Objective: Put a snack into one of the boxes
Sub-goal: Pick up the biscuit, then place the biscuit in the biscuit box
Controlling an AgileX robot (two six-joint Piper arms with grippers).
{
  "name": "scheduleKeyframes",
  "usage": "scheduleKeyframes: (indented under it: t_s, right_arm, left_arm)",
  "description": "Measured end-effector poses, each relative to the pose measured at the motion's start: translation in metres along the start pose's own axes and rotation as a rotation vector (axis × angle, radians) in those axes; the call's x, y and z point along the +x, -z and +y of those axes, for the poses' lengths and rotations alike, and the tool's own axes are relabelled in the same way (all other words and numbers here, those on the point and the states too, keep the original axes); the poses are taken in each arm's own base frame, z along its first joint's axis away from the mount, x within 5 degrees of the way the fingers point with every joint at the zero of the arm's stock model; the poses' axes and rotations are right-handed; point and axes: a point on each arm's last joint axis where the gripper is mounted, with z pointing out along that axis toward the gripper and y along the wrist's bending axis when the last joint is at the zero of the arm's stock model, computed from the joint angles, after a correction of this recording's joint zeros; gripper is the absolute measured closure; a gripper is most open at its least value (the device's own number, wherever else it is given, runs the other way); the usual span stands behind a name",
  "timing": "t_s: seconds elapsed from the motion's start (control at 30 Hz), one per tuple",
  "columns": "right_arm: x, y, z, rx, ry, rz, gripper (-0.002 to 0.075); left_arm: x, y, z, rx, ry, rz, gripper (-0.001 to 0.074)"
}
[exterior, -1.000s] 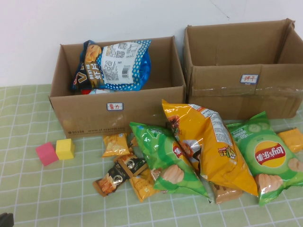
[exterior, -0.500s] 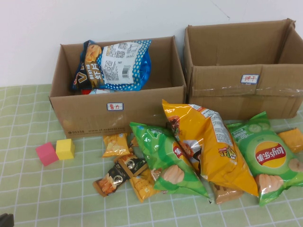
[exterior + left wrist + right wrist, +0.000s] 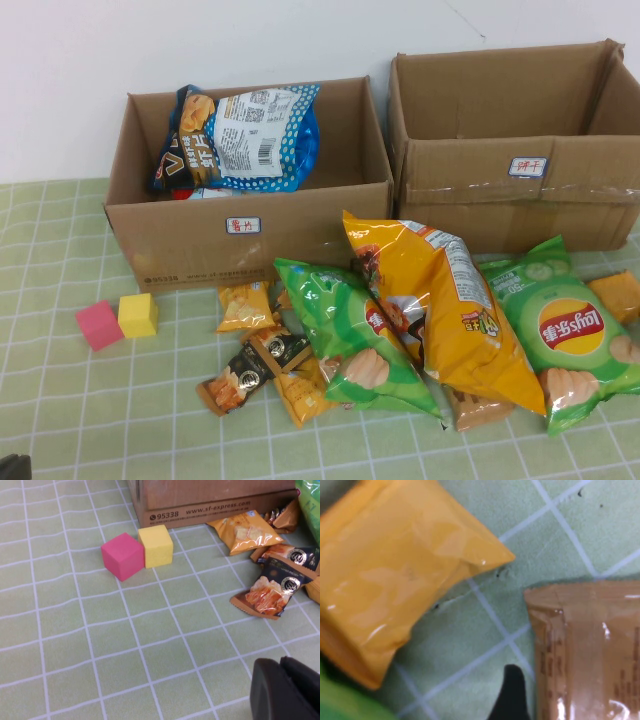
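Observation:
Two brown cardboard boxes stand at the back: the left box (image 3: 200,240) holds a blue chip bag (image 3: 250,135), and the wider taped box (image 3: 520,190) is on the right. Snacks lie in front of them: a green bag (image 3: 355,340), a large orange bag (image 3: 440,310), a green Lay's bag (image 3: 565,330) and small packets (image 3: 245,305). My right gripper (image 3: 570,705) is low over the cloth and open. One black fingertip (image 3: 512,692) shows beside a brown packet (image 3: 585,645), near an orange packet (image 3: 400,580). My left gripper (image 3: 287,690) is shut and empty over bare cloth.
A pink cube (image 3: 98,325) and a yellow cube (image 3: 138,314) sit left of the snacks, by the left box's front corner. A dark snack packet (image 3: 272,587) and an orange one (image 3: 245,530) lie beyond my left gripper. A green checked cloth (image 3: 120,400) covers the table.

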Motion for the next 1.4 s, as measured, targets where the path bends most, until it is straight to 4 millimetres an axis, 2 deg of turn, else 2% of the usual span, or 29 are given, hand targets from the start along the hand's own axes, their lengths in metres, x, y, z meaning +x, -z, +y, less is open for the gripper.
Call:
scheduleKeyframes:
  t_s: [0.17,0.27,0.43,0.6,0.9,1.0,1.1,1.23,1.4]
  right_arm:
    - [-0.002,-0.017,0.001,0.047,0.023,0.056,0.0156]
    - [-0.003,-0.021,0.002,0.056,0.027,0.065,0.0156]
    - [-0.004,-0.022,0.003,0.061,0.027,0.071,0.0171]
    - [-0.004,-0.022,0.003,0.055,0.017,0.075,0.0264]
    - [-0.02,-0.012,0.004,0.152,0.021,0.173,0.0264]
    - [-0.037,0.004,0.007,0.167,0.052,0.169,0.0264]
    - [-0.057,0.031,0.013,0.134,0.08,0.132,0.0264]
    - [-0.088,0.079,0.026,0.01,0.043,0.018,0.0264]
    - [-0.126,0.143,0.05,-0.256,-0.019,-0.168,0.0264]
  left_arm:
    - [0.0,0.0,0.0,0.001,0.001,0.0,0.0737]
    - [0.0,0.0,0.0,0.001,-0.001,0.0,0.0737]
    - [0.0,0.0,0.0,0.001,0.0,0.0,0.0737]
    - [0.0,0.0,0.0,0.001,0.0,0.0,0.0737]
    - [0.0,0.0,0.0,0.001,0.0,0.0,0.0737]
    - [0.0,0.0,0.0,0.001,0.0,0.0,0.0737]
    - [0.0,0.0,0.0,0.001,0.0,0.0,0.0737]
    - [0.0,0.0,0.0,0.001,0.0,0.0,0.0737]
    - [0.0,0.0,0.0,0.001,0.0,0.0,0.0737]
